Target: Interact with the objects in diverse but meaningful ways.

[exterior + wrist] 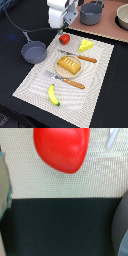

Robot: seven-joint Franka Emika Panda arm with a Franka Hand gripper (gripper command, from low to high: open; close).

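A red tomato (64,38) lies on the far edge of the pale placemat (30,80); it shows at the top of the wrist view (61,148), with nothing holding it. My gripper (65,30) hangs just above and slightly behind the tomato and looks open and empty. A yellow cheese wedge (86,45) lies toward the exterior view's right of the tomato. A golden-brown bread loaf (69,65) sits on the round tan plate (58,71) in the middle of the mat. A yellow banana with a green tip (53,94) lies near the mat's front edge.
An orange-handled knife (84,58) and fork (67,81) flank the plate. A grey pot (34,52) stands on the black cloth beside the mat; its rim shows in the wrist view (122,223). Another grey pot (91,13) and a bowl (123,17) stand at the back.
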